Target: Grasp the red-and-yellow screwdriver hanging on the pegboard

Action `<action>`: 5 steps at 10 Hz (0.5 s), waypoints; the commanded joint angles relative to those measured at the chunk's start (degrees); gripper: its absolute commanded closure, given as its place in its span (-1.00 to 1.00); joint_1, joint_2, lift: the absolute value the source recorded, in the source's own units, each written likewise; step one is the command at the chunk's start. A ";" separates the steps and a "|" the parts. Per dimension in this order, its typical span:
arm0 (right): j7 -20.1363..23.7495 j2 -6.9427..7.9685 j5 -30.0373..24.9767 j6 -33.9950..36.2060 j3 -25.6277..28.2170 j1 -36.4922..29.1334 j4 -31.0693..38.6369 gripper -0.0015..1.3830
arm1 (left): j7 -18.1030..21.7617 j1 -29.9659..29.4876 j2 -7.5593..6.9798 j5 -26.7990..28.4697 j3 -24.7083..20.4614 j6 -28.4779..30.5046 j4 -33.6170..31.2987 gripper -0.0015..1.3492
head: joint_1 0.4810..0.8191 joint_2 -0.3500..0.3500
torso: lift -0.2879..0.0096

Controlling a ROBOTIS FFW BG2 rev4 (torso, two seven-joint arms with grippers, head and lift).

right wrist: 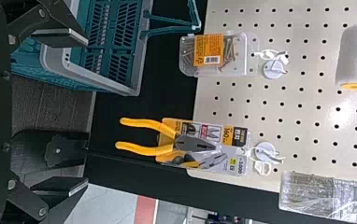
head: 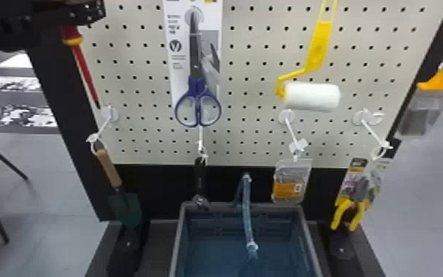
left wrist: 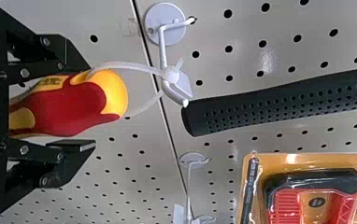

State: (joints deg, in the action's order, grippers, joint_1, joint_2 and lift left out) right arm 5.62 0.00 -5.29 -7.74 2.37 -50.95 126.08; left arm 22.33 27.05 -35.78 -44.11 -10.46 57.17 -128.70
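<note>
Next, close your left gripper (left wrist: 92, 107), open around the screwdriver (left wrist: 64, 108) (apparently the grasp step), near the left edge of the pegboard (head: 254, 141).

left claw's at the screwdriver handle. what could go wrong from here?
1. The rounded screwdriver handle lies between the open fingers of the left claw; it may twist or slip as they close.
2. The plastic loop hangs on the hook, so pulling straight away could snag it or tug the hook loose.
</note>
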 commanded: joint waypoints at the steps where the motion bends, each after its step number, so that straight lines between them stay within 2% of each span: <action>1: 0.00 0.05 0.01 0.00 0.00 -0.15 0.14 -0.66 | -0.01 0.12 -0.35 0.34 0.09 0.40 -0.04 0.26 | -0.60 0.00 | 0.26; 2: 0.00 0.05 0.19 0.00 0.00 -0.52 0.42 -0.66 | -0.01 0.12 -0.52 1.05 0.09 0.93 -0.18 0.26 | -0.60 0.00 | 0.26; 4: 0.00 0.05 0.28 0.09 0.00 -0.88 0.56 -0.66 | -0.01 -0.50 -0.70 1.66 0.09 1.10 -0.18 0.60 | -0.60 0.00 | 0.26; 5: 0.00 0.05 0.36 0.09 0.00 -0.88 0.56 -0.66 | -0.01 -0.75 -0.87 1.93 0.09 1.19 -0.18 0.61 | -0.60 0.00 | 0.26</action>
State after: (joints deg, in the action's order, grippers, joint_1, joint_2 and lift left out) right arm 5.62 0.00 -4.94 -7.64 2.37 -51.83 126.62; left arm 22.32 26.48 -36.54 -42.35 -10.36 58.30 -128.92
